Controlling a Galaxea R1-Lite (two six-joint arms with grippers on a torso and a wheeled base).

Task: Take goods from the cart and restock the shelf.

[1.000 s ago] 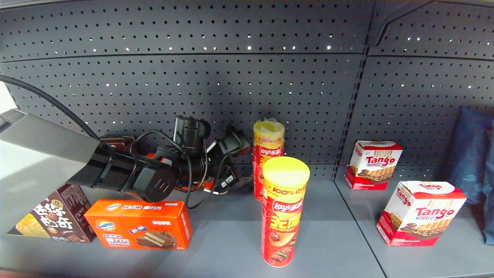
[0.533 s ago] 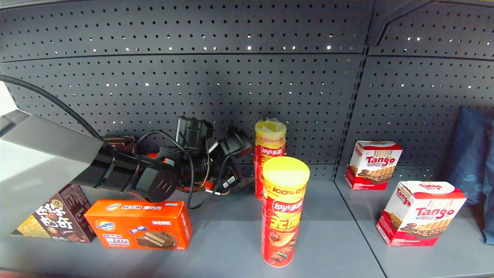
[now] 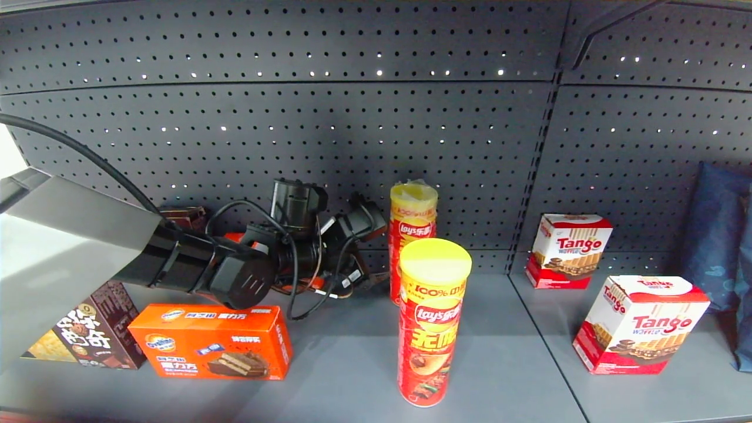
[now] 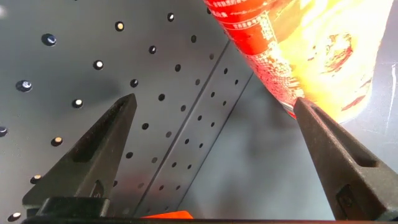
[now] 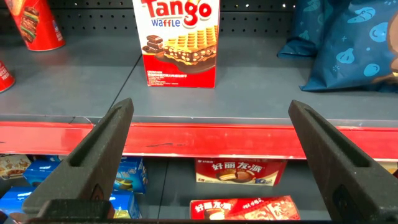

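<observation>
The left gripper [image 4: 213, 101] is spread wide and holds nothing, low over the grey shelf [image 3: 346, 364] and close to the perforated back panel [image 3: 352, 129], whose holes let light through. The rear chip can [image 3: 412, 235] stands upright just off the tip of one finger, outside the gap. I cannot tell whether it touches that finger. It is a red tube with a yellow top under crinkled clear film, set against the back panel. A second chip can [image 3: 433, 323] with a smooth yellow lid stands just in front of it, nearer the shelf edge. On the gripper's other side, under the arm, lie an orange snack box [image 3: 214, 341] and a brown box [image 3: 88, 329]. Well to the right stand two red-and-white wafer boxes [image 3: 567, 249] and blue bags [image 3: 719, 235]. The right gripper [image 5: 210, 104] is also spread and empty, in front of the shelf's red edge strip [image 5: 205, 140], with one wafer box beyond it and more boxed goods [image 5: 239, 171] on the level below.
</observation>
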